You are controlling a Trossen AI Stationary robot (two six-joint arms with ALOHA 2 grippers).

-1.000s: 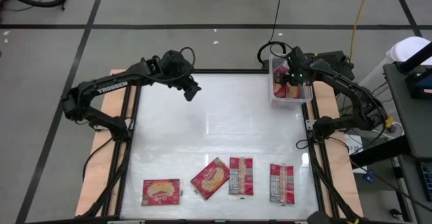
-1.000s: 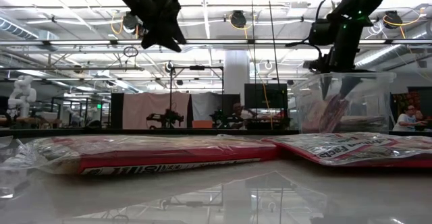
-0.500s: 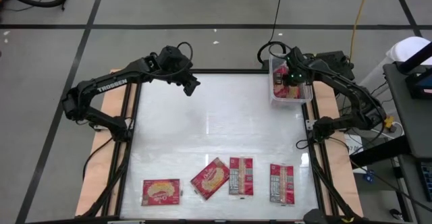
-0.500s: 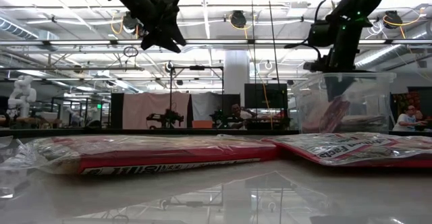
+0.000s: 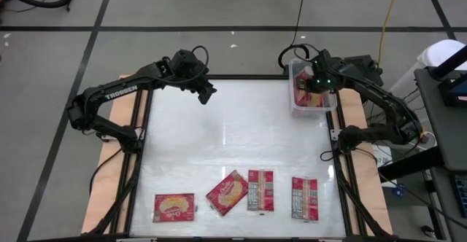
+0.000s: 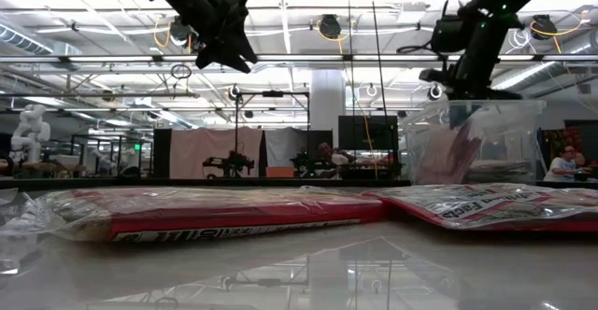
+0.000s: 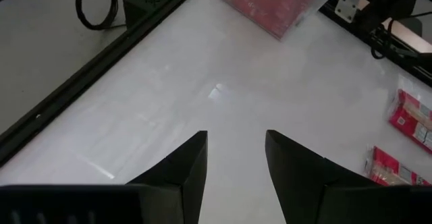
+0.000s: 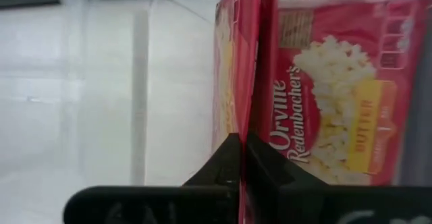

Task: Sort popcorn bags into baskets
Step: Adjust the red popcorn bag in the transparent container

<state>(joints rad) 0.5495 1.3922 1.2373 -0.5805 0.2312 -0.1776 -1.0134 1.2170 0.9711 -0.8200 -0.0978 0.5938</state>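
Hanging over the basket (image 5: 312, 96) at two o'clock, the right gripper (image 8: 241, 158) has its fingers pressed together on a popcorn bag.
Bags (image 8: 317, 89) lie flat inside; four bags (image 5: 260, 190) lie at six o'clock; the left gripper (image 7: 235, 158) waits half-spread at eleven.

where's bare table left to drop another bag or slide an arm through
The whole middle is bare, from the left gripper and the clear bin at the far edge down to the row of popcorn bags. The near edge is crowded with four bags. The right gripper is shut over the bin.
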